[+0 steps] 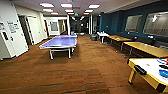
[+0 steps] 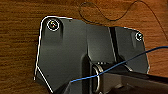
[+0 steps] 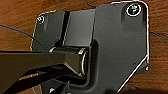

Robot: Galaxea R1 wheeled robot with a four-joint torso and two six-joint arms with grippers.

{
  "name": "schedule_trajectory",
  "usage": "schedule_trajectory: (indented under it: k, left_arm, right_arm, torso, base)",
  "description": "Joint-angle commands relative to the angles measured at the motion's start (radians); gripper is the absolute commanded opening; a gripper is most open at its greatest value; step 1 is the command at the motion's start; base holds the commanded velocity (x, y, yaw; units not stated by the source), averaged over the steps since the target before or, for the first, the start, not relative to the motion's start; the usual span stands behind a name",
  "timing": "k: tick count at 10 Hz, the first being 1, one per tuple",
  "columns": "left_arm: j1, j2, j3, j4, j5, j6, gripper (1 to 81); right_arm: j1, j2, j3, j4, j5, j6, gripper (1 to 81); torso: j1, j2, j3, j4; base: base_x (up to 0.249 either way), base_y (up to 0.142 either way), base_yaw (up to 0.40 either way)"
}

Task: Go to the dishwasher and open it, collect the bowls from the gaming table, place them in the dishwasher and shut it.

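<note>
So you're parked in the rec room on brown carpet (image 1: 87,70), and the gaming table (image 1: 145,65) with the white top and yellow sides sits off to your right, just its near corner poking in at the lower right of the head view. Something bright blue and round rests on it near the edge, probably the blue bowl (image 1: 163,73), though it's cut off. Table's long side seems to run away to the right, so the right arm is the closer one by my read. A ping-pong table (image 1: 60,41) stands ahead left, well apart. Wrist cams just look down at carpet; can't tell if either gripper is wide or pinched. No dishwasher visible from here.
</note>
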Motion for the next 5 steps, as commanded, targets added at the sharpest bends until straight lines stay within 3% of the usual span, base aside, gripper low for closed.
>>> schedule_trajectory:
  k: [1, 5]
  left_arm:
    - [-0.047, -0.008, 0.004, 0.005, 0.044, 0.003, 81.1]
    - [-0.048, -0.008, 0.005, 0.005, 0.046, 0.001, 81.1]
  right_arm:
    - [0.044, -0.009, 0.0, -0.011, -0.047, -0.001, 81.1]
    - [0.042, -0.009, -0.005, -0.012, -0.043, -0.001, 81.1]
  torso:
    - [0.0, 0.0, 0.0, 0.0]
    - [-0.001, 0.0, 0.0, 0.0]
  base:
    - [0.0, 0.0, -0.176]
    - [0.0, 0.0, -0.289]
